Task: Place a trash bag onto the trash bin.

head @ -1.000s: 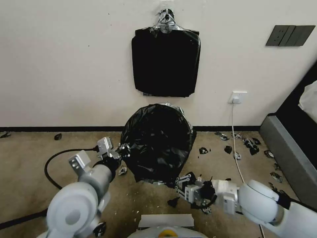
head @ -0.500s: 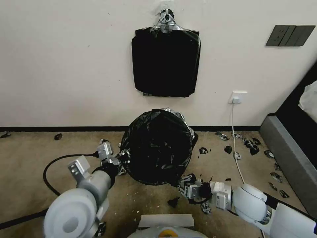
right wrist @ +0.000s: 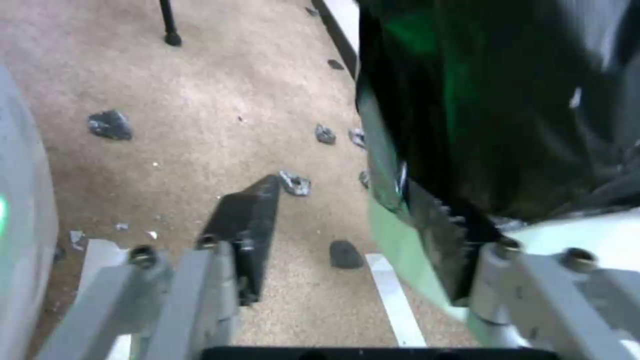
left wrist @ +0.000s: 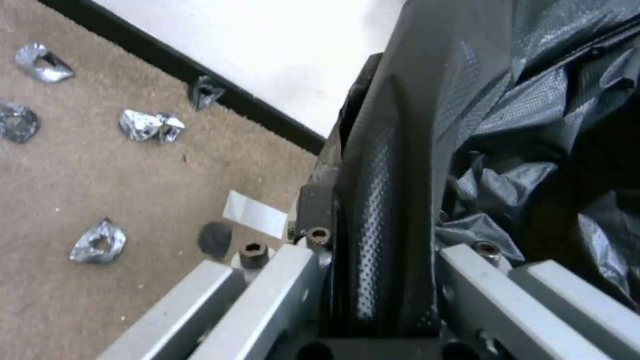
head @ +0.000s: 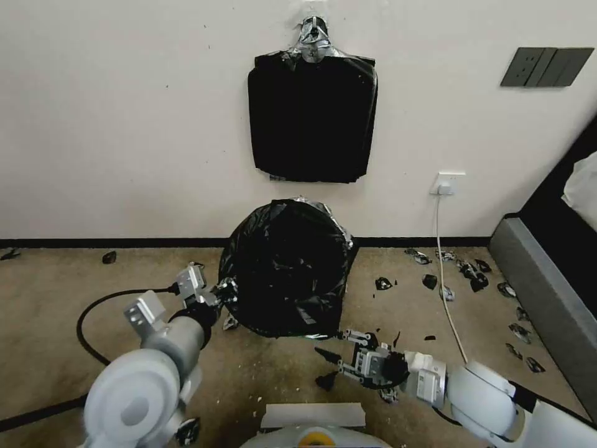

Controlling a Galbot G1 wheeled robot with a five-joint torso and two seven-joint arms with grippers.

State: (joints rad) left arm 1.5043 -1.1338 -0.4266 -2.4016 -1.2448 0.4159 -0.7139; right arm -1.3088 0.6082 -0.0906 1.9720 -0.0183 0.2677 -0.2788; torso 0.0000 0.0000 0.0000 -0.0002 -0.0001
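The fingers (right wrist: 248, 235) of the right gripper (head: 339, 350) are standing apart with bare carpet between them, just off the near lower edge of the trash bag (head: 287, 267). Half a second ago these fingers were closed against that hem; they are now spread and drawing back toward the robot, so the right side of the bag is hanging free. In the right wrist view a strip of the cream trash bin (right wrist: 400, 240) is showing below the black film, which suggests the bag is covering the bin but not reaching the floor on that side.

The left gripper (head: 224, 291) is gripping the bag's left flank. In the left wrist view its fingers (left wrist: 373, 220) are lying together, with the crinkled film bunched alongside them; film is pinched between them.

The bag-covered bin is standing on the carpet (head: 62, 298) against the wall, below the stack of black bags (head: 312, 118) taped there. Compared with half a second ago the whole bundle is sitting slightly farther left and more upright.

Its long axis is running roughly vertically, leaning a little back toward the wall, mouth pointing upward. Judged from this, the draping is nearly done.

Torn black scraps (head: 472, 274) are littering the floor on the right.
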